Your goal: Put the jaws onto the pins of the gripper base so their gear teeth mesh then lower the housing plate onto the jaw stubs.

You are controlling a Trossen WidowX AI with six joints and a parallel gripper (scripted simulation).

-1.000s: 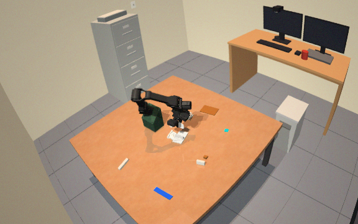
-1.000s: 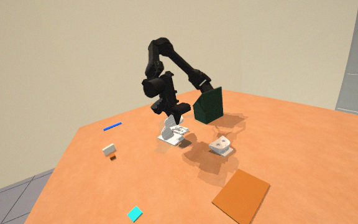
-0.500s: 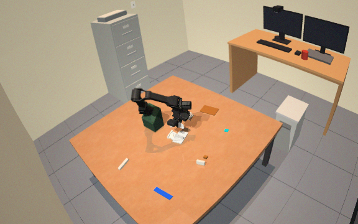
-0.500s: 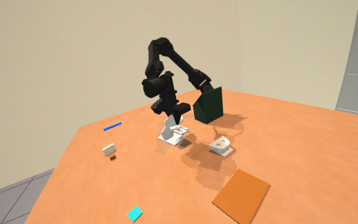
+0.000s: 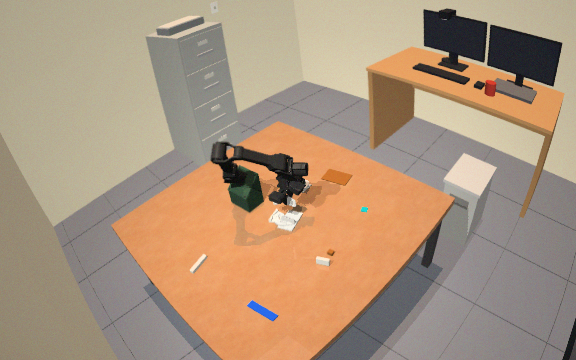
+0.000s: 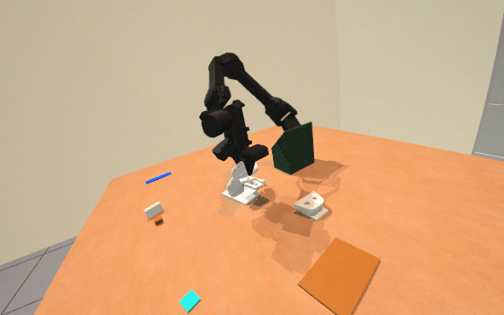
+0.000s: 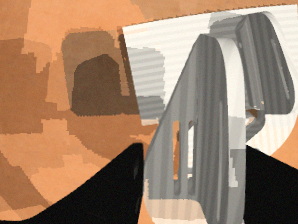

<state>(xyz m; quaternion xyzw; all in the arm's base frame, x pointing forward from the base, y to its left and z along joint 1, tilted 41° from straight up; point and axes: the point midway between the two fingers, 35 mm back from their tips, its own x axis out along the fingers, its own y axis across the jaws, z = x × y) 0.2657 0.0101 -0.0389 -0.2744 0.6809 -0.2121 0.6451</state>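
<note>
My gripper [image 5: 286, 196] [image 7: 185, 151] is shut on a white slotted jaw [image 7: 192, 145], which stands steeply between the fingers. The gripper points down over the gripper base [image 5: 286, 220] [image 6: 234, 195] [image 7: 145, 37], a flat white plate on the table. A second jaw [image 7: 275, 65] stands up beyond the held one, over the base's far part. In the exterior view the jaws overlap; pins, gear teeth and any contact between held jaw and base cannot be made out. A separate white piece with two holes, apparently the housing plate [image 6: 311, 204], lies on the table beside the base.
The dark green block [image 5: 246, 192] [image 6: 295, 150] stands by the arm's foot. An orange-brown sheet [image 5: 337, 177] [image 6: 340, 276], cyan square [image 5: 364, 209] [image 6: 190, 300], blue strip [image 5: 262, 310] [image 6: 158, 178], white block [image 5: 322, 261] [image 6: 153, 210], small brown cube [image 5: 330, 252] and white bar [image 5: 198, 263] lie around.
</note>
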